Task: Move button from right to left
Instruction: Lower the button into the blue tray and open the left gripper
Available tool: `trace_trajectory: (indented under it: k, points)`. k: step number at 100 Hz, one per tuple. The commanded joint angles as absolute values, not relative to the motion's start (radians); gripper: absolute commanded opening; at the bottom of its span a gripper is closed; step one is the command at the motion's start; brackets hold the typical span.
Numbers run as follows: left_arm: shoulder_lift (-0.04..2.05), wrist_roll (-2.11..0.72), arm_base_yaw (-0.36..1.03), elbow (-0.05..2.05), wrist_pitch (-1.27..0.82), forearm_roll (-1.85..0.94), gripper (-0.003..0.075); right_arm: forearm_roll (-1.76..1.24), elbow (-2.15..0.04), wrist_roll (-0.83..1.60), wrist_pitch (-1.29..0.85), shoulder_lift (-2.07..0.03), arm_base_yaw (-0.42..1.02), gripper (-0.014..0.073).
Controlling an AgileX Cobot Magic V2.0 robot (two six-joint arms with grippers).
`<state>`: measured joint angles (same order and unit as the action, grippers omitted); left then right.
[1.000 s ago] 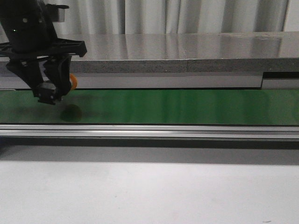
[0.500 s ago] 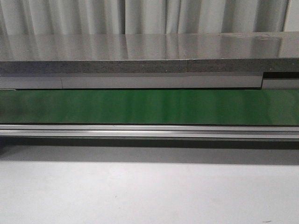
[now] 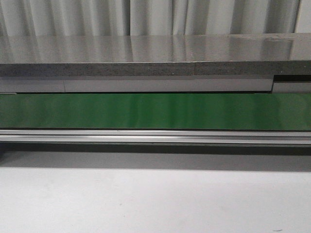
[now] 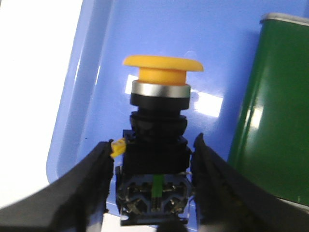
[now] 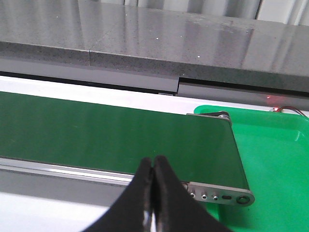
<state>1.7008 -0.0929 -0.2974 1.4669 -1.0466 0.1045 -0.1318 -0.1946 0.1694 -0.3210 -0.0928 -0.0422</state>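
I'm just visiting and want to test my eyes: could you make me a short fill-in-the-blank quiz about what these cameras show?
1. The button held between the left gripper's fingers has a ____ head.
2. Behind the button lies a ____ tray.
3. The right gripper's fingers are ____.
4. The conveyor belt is coloured ____.

Missing words: yellow; blue; closed; green

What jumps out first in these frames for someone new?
The button, yellow cap up, clamped between the left gripper fingers over a blue tray in the left wrist view. Next, the long green conveyor belt running across the front view, nothing on it. The right gripper is shut, empty.
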Motion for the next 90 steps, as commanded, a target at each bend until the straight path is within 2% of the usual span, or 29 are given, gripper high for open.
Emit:
trace_trajectory:
  k: [1,40,70,77,90]
  points:
    - [1.688,-0.113,-0.319,1.471,-0.963,0.104,0.0252,-0.133,-0.221,0.181,-0.239,-0.105,-0.040,-0.0067]
    - [1.871,-0.183,-0.326,1.470,-0.910,0.050,0.0253,-0.133,-0.221,0.181,-0.239,-0.105,-0.040,-0.0067]
    - [1.924,-0.274,-0.326,1.470,-0.860,0.039,0.0256,-0.133,-0.221,0.181,-0.239,-0.105,-0.040,-0.0067]
    - [1.924,-0.276,-0.326,1.470,-0.852,0.028,0.0289,-0.133,-0.221,0.181,-0.239,-0.105,-0.040,-0.0067]
    - [1.924,-0.276,-0.326,1.470,-0.849,0.015,0.0428,-0.133,-0.221,0.181,-0.239,-0.105,-0.040,-0.0067]
